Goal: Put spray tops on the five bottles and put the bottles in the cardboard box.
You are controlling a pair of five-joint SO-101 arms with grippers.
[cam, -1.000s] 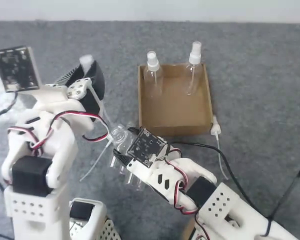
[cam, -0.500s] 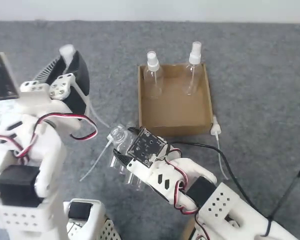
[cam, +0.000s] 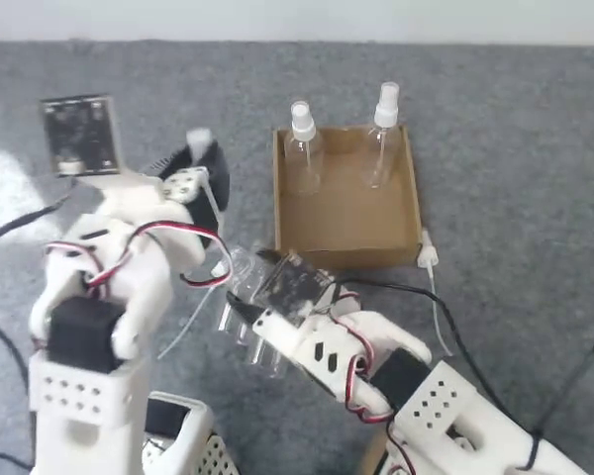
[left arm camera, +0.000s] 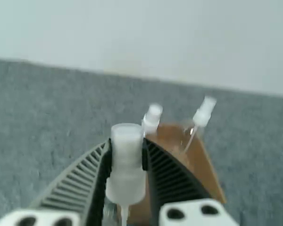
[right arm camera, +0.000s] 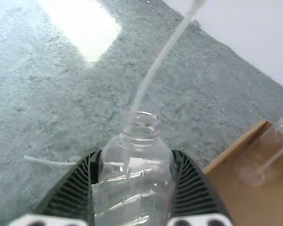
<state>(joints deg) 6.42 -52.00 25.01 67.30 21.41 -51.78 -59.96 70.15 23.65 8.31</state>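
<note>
Between the jaws of the left gripper [left arm camera: 126, 148] sits a white spray top [left arm camera: 126, 172], clenched by its collar with the nozzle end uppermost. From where I stand, its thin dip tube [right arm camera: 153, 70] hangs below that gripper and slants down to the mouth of a clear bottle [right arm camera: 134, 141]. I cannot tell whether the tip is actually inside the neck.

That open bottle is grasped round its shoulders by the right gripper [right arm camera: 134, 160], neck pointing out past the fingertips and towards the left gripper [cam: 200, 158], which is raised just beyond it. Under the right gripper [cam: 246, 302] more clear plastic lies on the grey carpet [cam: 515, 148], too jumbled to count. A loose dip tube [right arm camera: 47, 161] lies on the carpet just beside the fingers.

To the right of both grippers is the cardboard box [cam: 346, 223]. Two capped bottles stand upright at the box's far wall, one [cam: 303, 148] nearer the left gripper, the other [cam: 384, 139] farther along. A second spray top [cam: 431, 259] lies on the carpet, touching the box's corner on the side away from the grippers.
</note>
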